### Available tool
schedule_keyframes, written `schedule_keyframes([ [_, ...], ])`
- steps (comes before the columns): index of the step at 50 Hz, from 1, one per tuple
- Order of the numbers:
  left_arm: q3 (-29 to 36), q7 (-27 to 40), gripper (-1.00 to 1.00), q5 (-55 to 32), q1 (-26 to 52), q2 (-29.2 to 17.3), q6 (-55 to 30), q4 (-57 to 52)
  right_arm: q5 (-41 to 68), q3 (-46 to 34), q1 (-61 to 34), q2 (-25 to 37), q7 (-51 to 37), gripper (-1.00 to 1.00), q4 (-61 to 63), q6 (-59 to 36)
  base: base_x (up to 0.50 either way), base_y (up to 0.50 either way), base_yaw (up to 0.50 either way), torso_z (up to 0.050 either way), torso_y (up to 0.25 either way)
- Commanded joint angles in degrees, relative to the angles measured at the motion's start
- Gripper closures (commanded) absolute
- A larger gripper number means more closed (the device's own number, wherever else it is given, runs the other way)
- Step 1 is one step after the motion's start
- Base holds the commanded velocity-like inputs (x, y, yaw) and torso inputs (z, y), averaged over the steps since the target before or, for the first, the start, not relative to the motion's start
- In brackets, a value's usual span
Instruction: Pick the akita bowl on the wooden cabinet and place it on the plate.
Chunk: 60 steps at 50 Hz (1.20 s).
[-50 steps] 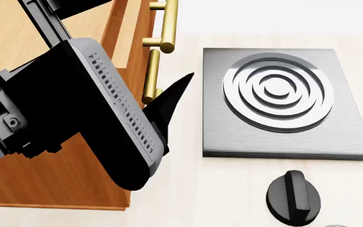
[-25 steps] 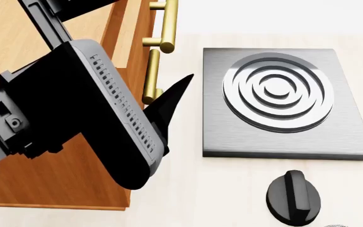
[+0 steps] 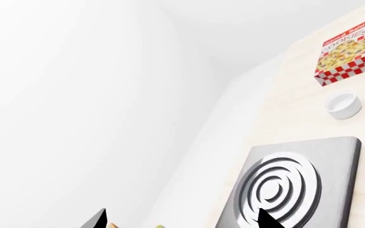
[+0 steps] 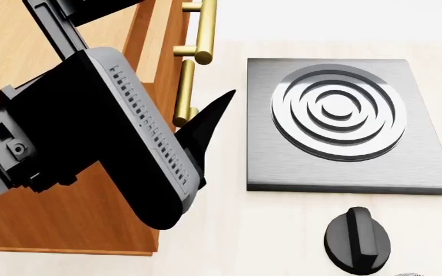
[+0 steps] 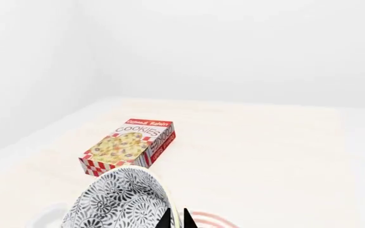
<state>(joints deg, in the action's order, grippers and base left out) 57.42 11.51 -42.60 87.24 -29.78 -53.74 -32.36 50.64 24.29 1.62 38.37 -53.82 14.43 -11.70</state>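
Observation:
In the right wrist view the akita bowl [image 5: 116, 202], white with a black swirl pattern, is held tilted, and my right gripper [image 5: 177, 221] is shut on its rim. Just past the bowl, low in that view, shows a slice of the plate [image 5: 211, 221] with its red rings. The wooden cabinet [image 4: 60, 230] fills the left of the head view, and my left arm hangs over its front right corner. The left gripper [image 3: 182, 221] is open with nothing between its fingers [image 4: 209, 118]. The right gripper is out of the head view.
A grey square stove plate [image 4: 336, 109] with silver rings lies right of the cabinet, with a black knob [image 4: 357, 240] in front of it. Brass handles [image 4: 202, 34] stick out from the cabinet. A cookies box [image 5: 129, 145] lies beyond the bowl. A small white dish [image 3: 343, 103] sits past the stove.
The left arm has shifted very slightly downward in the head view. Nothing else has visibly moved.

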Motion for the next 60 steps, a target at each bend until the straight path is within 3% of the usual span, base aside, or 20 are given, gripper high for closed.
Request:
schedule_keyframes([
  [1,0.25,0.04,-1.00,0.12,-0.15,-0.14,0.11,-0.05,-1.45,0.24,0.34,-0.83,0.91,1.00,-1.34,0.76,0.00,0.00,0.00,0.010,0.000],
  [60,0.38,0.18,-1.00,0.11,-1.06,-0.76,0.92,0.30,-3.23,-2.83,-2.69,-3.37,4.34,1.00,-9.49,1.81,0.00,0.00,0.00,0.000,0.000],
])
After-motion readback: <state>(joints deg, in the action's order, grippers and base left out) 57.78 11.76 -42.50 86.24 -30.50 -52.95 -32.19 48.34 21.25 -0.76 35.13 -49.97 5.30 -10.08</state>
